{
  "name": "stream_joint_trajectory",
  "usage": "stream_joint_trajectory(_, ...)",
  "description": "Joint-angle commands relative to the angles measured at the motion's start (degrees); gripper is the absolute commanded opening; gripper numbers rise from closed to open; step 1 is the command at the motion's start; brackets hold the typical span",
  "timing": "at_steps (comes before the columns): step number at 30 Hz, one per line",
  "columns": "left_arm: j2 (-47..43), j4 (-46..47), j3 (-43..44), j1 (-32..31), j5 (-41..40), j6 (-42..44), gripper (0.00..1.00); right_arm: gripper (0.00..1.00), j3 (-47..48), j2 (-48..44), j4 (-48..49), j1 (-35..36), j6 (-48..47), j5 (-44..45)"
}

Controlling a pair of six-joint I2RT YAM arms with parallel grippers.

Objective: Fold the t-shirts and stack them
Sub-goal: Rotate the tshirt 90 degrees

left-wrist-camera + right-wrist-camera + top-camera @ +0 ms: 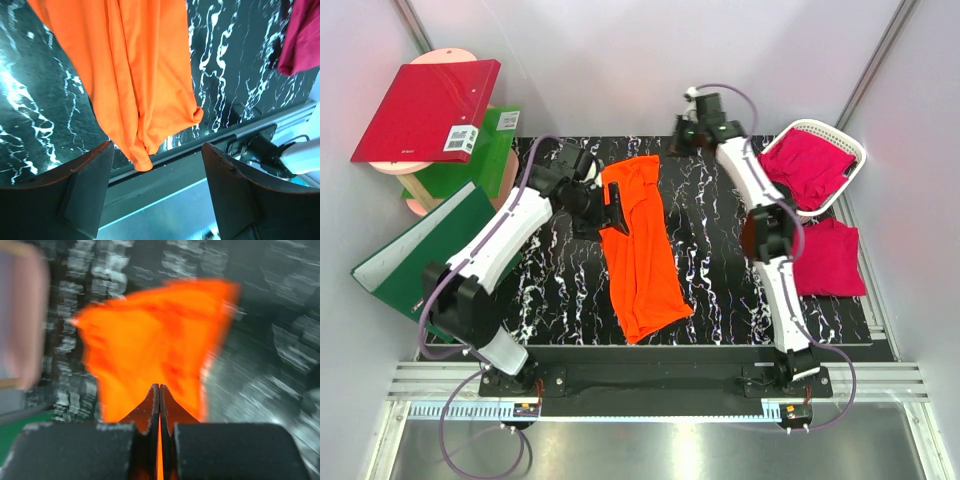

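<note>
End effector on the left (611, 207) is hovering released beside the lengthwise-folded orange t-shirt (640, 250) lying on the table (720, 260), probably to grasp its edge; right end effector (678, 137) is hovering clenched, empty, nearby.

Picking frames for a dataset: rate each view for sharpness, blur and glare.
Top external: sharp except for the motion-blurred right arm, and evenly lit, the orange t-shirt strongly saturated, soft reflections on the steel strip in front. Left wrist: shirt and marbled tabletop crisp, its fingers dark. Right wrist: heavy motion blur smears shirt and tabletop; only its own fingers are sharp.
</note>
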Motion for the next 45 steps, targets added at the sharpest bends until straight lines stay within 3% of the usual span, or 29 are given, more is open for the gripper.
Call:
stream_joint_trajectory(1,-3.03,-1.77,0.03,-0.17,-6.08,-1.40,0.76,0.00,20.46,14.40,1.07,4.80,9.41,-5.53)
stream_joint_trajectory(5,-5.59,-0.02,-2.25,-0.17,-7.14,-3.34,0.76,0.00,12.18,14.89,10.39,5.59,16.88,-6.75)
stream_joint_trajectory(12,-6.73,1.83,-4.28,-0.08,-6.35,-4.40,0.77,0.00,10.76,18.05,6.28,7.61,15.41,-7.20)
stream_joint_trajectory(15,-6.91,2.45,-3.84,-0.17,-5.56,-4.23,0.77,0.00,10.84,17.26,2.07,8.32,11.30,-1.07)
stream_joint_trajectory(17,-7.17,2.71,-3.31,-0.17,-5.47,-3.87,0.78,0.00,12.77,15.77,-3.73,9.63,8.30,10.96)
stream_joint_trajectory(22,-7.78,2.54,-2.96,-0.08,-5.38,-2.82,0.79,0.00,16.38,16.11,-9.62,10.07,4.16,26.25)
stream_joint_trajectory(29,-9.63,2.01,-3.92,0.62,-4.77,-1.33,0.81,0.00,10.94,14.10,-10.60,8.85,-0.24,39.81)
stream_joint_trajectory(33,-9.81,2.01,-4.37,0.62,-3.37,-0.54,0.84,0.00,9.44,12.95,-10.60,6.65,0.02,41.23)
stream_joint_trajectory(36,-9.98,2.18,-4.36,0.62,-3.27,-0.10,0.99,0.00,11.62,11.46,-9.90,4.89,-0.50,33.25)
stream_joint_trajectory(39,-10.07,3.94,-5.07,0.62,-3.10,0.52,0.99,0.01,9.89,5.15,-7.62,4.89,-3.49,27.79)
stream_joint_trajectory(41,-9.72,5.60,-6.21,0.62,-2.66,0.35,0.99,0.21,6.47,-2.32,-5.25,4.89,-5.94,25.24)
stream_joint_trajectory(43,-8.67,7.19,-8.22,0.54,-1.44,0.70,0.99,0.50,-0.56,-10.38,-4.28,4.80,-7.27,23.22)
stream_joint_trajectory(44,-8.23,8.41,-8.93,0.54,-0.82,0.61,0.99,0.74,-3.45,-13.21,-4.27,4.71,-7.62,22.34)
stream_joint_trajectory(45,-6.92,9.03,-9.46,0.54,-0.12,0.78,0.99,0.83,-10.18,-15.94,-4.01,4.28,-7.28,21.29)
